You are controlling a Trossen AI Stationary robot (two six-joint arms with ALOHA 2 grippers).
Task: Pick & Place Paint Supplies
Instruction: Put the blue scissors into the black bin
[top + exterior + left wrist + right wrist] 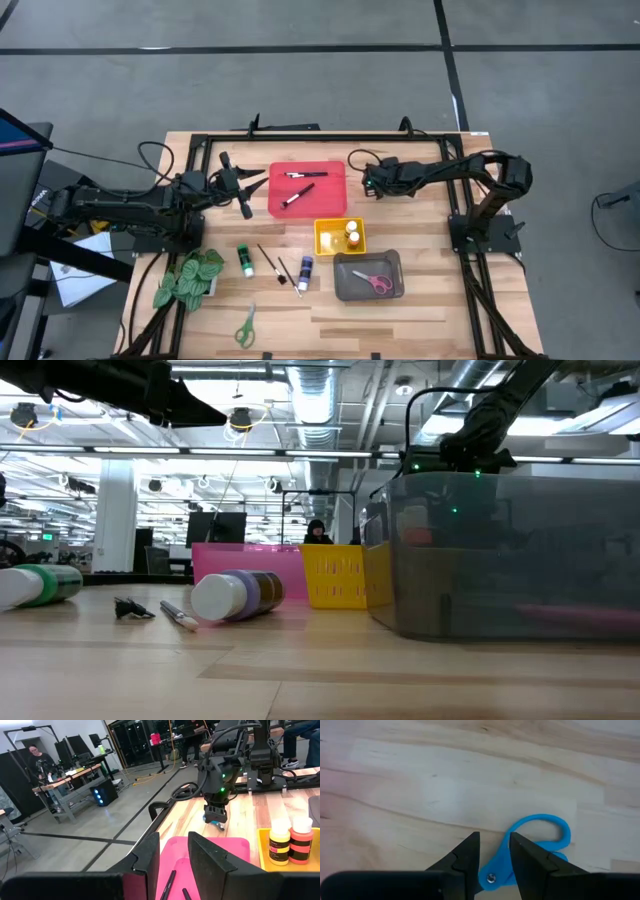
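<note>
Small blue-handled scissors (545, 827) lie on the wood right of the red tray (330, 200), just under my right gripper (494, 857), which points down and is part open around them. My left gripper (174, 855) hovers at the red tray's left edge, slightly open and empty. Two dark brushes (298, 186) lie in the red tray. On the table in front of the trays lie a green bottle (244, 260), two brushes (270, 262), a purple bottle (304, 270) and green scissors (245, 325). My right gripper has the blue scissors between its two part-open fingers at the pivot screw (491, 879), coming from above and pointing down. The handle loop (555, 822) sticks out past the fingers, on the wood. The scissors are not lifted yet.
The yellow tray (328, 240) holds a yellow and a red bottle (290, 840). Pink scissors (372, 282) lie in the grey tray (395, 265). A green fake plant (190, 280) sits at the near left. A black frame rail (330, 137) runs along the far edge.
</note>
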